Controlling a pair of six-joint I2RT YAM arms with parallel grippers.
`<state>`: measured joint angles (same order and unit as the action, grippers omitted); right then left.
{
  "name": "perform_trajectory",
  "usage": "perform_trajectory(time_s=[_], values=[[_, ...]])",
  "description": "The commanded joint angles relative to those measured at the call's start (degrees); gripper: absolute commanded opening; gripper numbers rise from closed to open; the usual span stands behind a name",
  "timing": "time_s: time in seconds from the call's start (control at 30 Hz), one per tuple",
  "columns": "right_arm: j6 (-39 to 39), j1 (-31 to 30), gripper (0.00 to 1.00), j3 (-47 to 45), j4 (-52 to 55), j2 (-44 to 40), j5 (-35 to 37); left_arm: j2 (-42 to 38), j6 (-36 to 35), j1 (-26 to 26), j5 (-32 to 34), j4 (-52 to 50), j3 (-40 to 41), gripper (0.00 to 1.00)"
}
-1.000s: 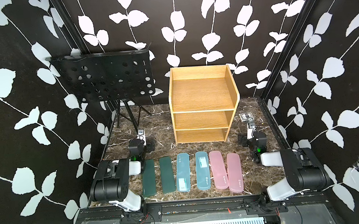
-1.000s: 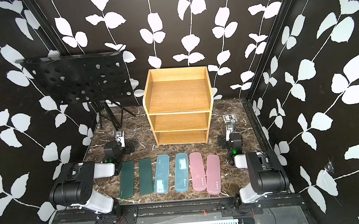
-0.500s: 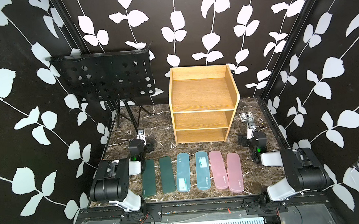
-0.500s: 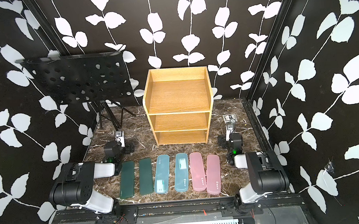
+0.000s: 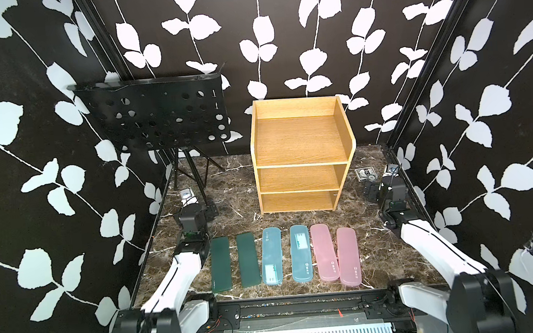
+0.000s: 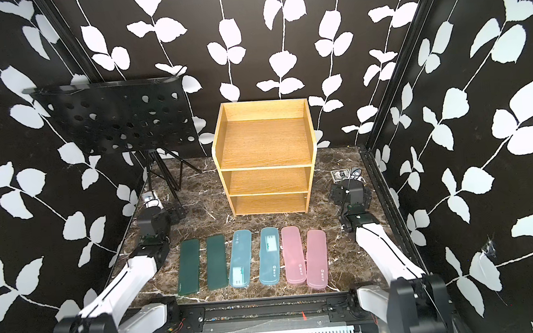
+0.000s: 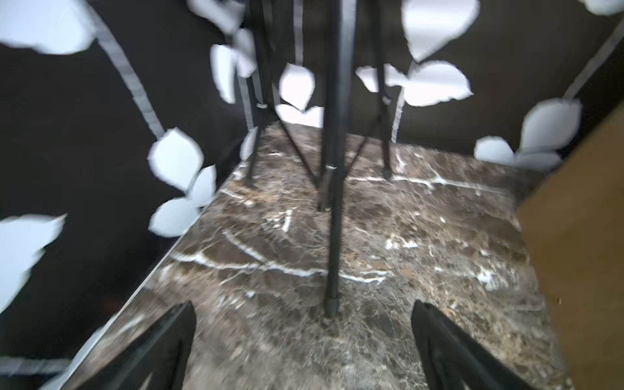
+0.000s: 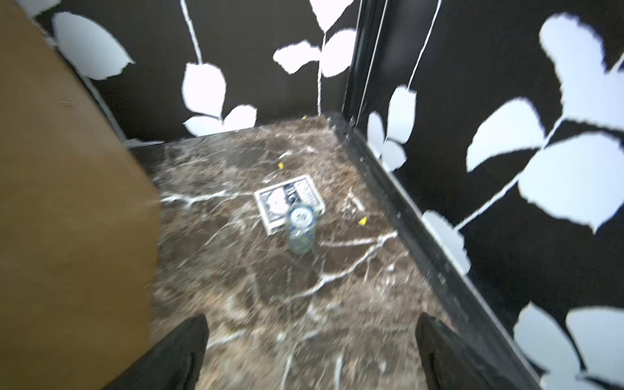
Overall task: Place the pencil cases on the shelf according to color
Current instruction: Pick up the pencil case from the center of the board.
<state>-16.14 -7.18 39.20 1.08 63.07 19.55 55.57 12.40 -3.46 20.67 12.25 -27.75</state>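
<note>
Six pencil cases (image 5: 300, 253) lie flat in one row at 6 o'clock, green, blue and pink pairs side by side, seemingly sorted ready for one tier each of the shelf (image 5: 301, 145), which stands bare at 12 o'clock. At 9 o'clock the left gripper (image 7: 302, 309) and at 3 o'clock the right gripper (image 8: 312, 319) are raised, jaws spread wide, holding nothing, clear of the row. Only the arms have shifted since a second ago; sorting not begun.
</note>
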Motion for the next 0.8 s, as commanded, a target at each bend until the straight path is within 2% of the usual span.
perform_trajectory(time_s=[0.0,0.17,0.37,0.5,0.63,0.77], values=[[-8.08,-3.43,0.97,3.18,20.68,-2.59,-2.37,-4.19,7.9,-0.18,2.35,-18.41,-3.33,0.99],[-16.23,-9.56,0.93,5.26,38.45,-5.13,-3.73,-5.17,13.18,-0.22,-2.62,-32.51,-7.38,0.99],[-26.9,-18.59,0.85,4.97,51.38,-9.42,-4.95,-8.46,18.49,-0.22,-9.08,-38.32,-7.05,0.99],[-31.93,-24.61,0.81,6.0,57.79,-8.04,-5.9,-9.34,20.05,-0.24,-13.88,-41.68,-7.14,0.99],[-34.32,-28.97,0.82,4.93,58.85,-4.59,-5.79,-9.03,21.32,-0.38,-17.99,-43.89,-6.61,0.99],[-35.85,-32.21,0.84,2.36,53.16,-1.94,-9.37,-8.3,21.83,-1.57,-19.22,-44.81,-6.44,0.99]])
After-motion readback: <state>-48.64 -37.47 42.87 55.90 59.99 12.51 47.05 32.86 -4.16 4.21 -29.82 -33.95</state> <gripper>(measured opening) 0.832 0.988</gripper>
